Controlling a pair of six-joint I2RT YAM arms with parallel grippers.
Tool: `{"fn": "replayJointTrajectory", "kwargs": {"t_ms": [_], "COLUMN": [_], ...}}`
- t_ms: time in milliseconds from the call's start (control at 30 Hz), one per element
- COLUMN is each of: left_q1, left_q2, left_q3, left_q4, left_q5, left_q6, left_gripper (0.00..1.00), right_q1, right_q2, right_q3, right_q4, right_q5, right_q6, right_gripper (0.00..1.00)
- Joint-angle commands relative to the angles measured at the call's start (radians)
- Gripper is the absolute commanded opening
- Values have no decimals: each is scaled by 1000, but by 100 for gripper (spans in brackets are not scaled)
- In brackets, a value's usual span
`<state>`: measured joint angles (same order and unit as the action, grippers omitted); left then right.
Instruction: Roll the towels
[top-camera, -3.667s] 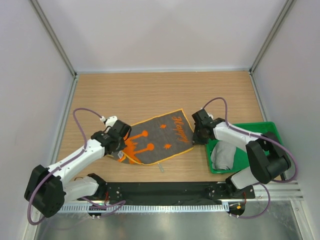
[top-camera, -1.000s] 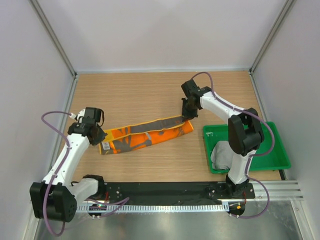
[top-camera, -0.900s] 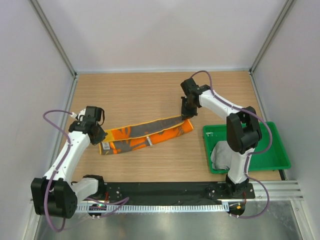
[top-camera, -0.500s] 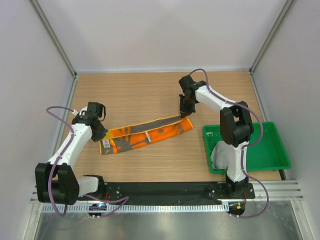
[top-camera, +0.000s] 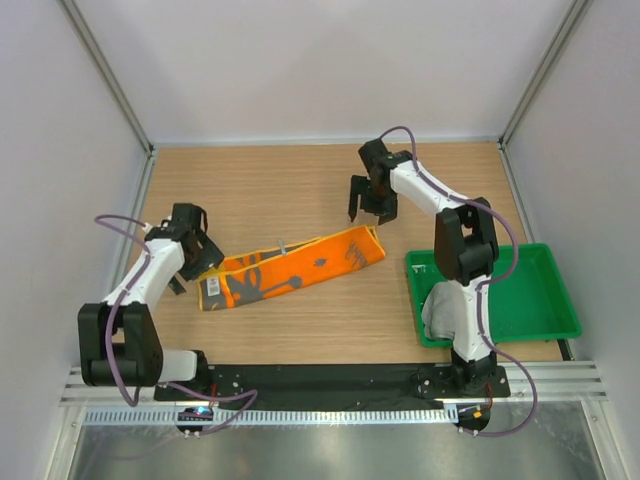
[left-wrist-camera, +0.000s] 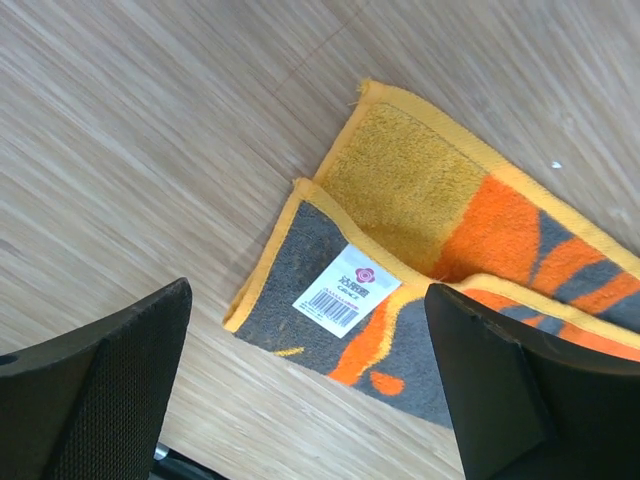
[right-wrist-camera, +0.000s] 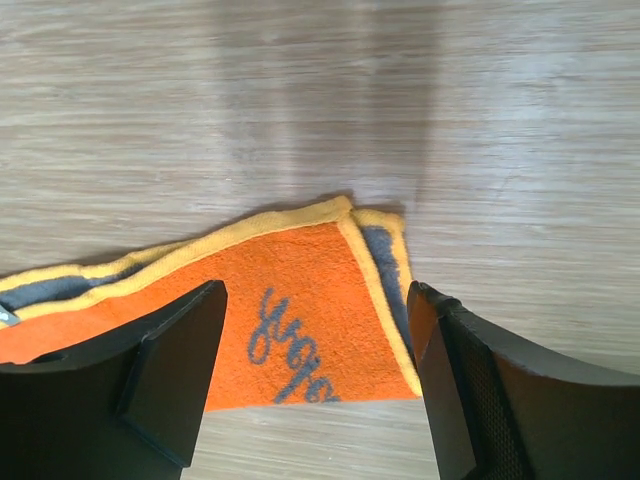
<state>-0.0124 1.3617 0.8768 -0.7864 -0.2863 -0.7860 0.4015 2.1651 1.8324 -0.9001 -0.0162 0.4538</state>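
Nearest us: black base rail (top-camera: 330, 380) w/ both arm bases bolted on. Just beyond it on the R, the green tray (top-camera: 530, 300). The R arm's upright links cross the tray's L part and block some of our view inside.

Mid-table lies the dark grey/orange towel (top-camera: 300, 270), folded to a long strip, orange back mostly up, slanting from near-L to far-R. L gripper (top-camera: 196, 262) hangs over the strip's L end, fingers (left-wrist-camera: 100, 390) spread wide w/ nothing gripped. The white barcode label (left-wrist-camera: 346, 289) shows btw them. R gripper (top-camera: 369, 210) is just beyond the strip's R end and apart from it, fingers (right-wrist-camera: 170, 370) also wide, nothing held. The wood table (top-camera: 270, 185) runs on to the far wall.

Vs half a sec ago: both grippers were pinched on the strip's ends. Now we see both have let go, and the R one has backed off toward the far side. The grey band along the R part of the strip's far edge is gone and orange shows there instead.

Containers: tray only. The light grey towel (top-camera: 438, 312) sits crumpled in its near-L corner, partly behind the R arm.
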Motion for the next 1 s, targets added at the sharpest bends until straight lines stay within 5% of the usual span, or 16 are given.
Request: {"fn": "replayJointTrajectory", "kwargs": {"t_ms": [0, 333, 700, 967], "left_q1": [6, 6, 6, 6], "left_q2": [-85, -205, -187, -177], "left_q3": [21, -85, -208, -245], "left_q4": [13, 62, 162, 188], "left_q5": [-14, 33, 29, -11], "left_q6": [-1, -44, -88, -98], "left_gripper": [100, 100, 98, 95], "right_q1": [-6, -4, -13, -13], "right_q2": [-140, -283, -91, -27], "right_q3": [-43, -367, -213, -160], "right_q4": [-17, 161, 145, 133], "right_q5": [74, -56, -54, -24], "right_q6": [-12, -10, -55, -58], "right_gripper": [80, 72, 51, 48]}}
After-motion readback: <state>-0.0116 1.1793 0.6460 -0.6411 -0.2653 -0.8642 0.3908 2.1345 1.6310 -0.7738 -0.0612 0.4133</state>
